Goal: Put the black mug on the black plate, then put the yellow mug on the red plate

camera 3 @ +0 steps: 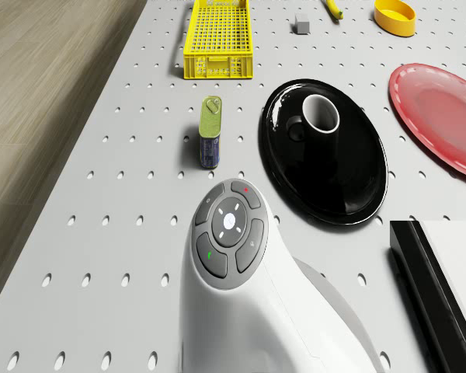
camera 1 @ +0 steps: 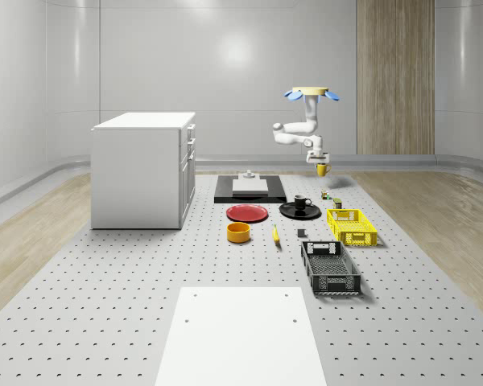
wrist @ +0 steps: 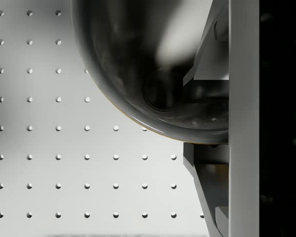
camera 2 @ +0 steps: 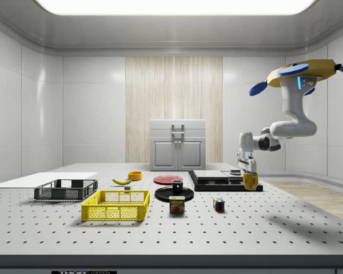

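Side view, pincer: the pincer (camera 2: 250,173) hangs from the bent white arm with its fingers closed on the rim of the yellow mug (camera 2: 250,181), which is lifted clear of the tabletop (camera 2: 160,228).
Wrist view, grip: the mug's dark curved inside sits against one finger (wrist: 244,98); perforated tabletop shows below it.
Yellow mug: in the whole-scene view it (camera 1: 322,170) hangs in the air beyond the black plate (camera 1: 290,212), near the black slab (camera 1: 225,193).
Drone: it (camera 2: 303,71) hovers high over the far edge of the tabletop, toward the side view's right.
Black mug: already standing upright on the black plate (camera 3: 357,186), so the first half looks done.
Red plate: lies flat (camera 1: 247,213) just beside the black plate, toward the whole-scene view's left, with nothing on it.
Doing it well: my judgement is to carry the mug level and high enough to pass over the black mug (camera 1: 301,203), centre it above the red plate, lower until the base rests, then release.
Risk: a rim grip may let the mug swing or tilt.
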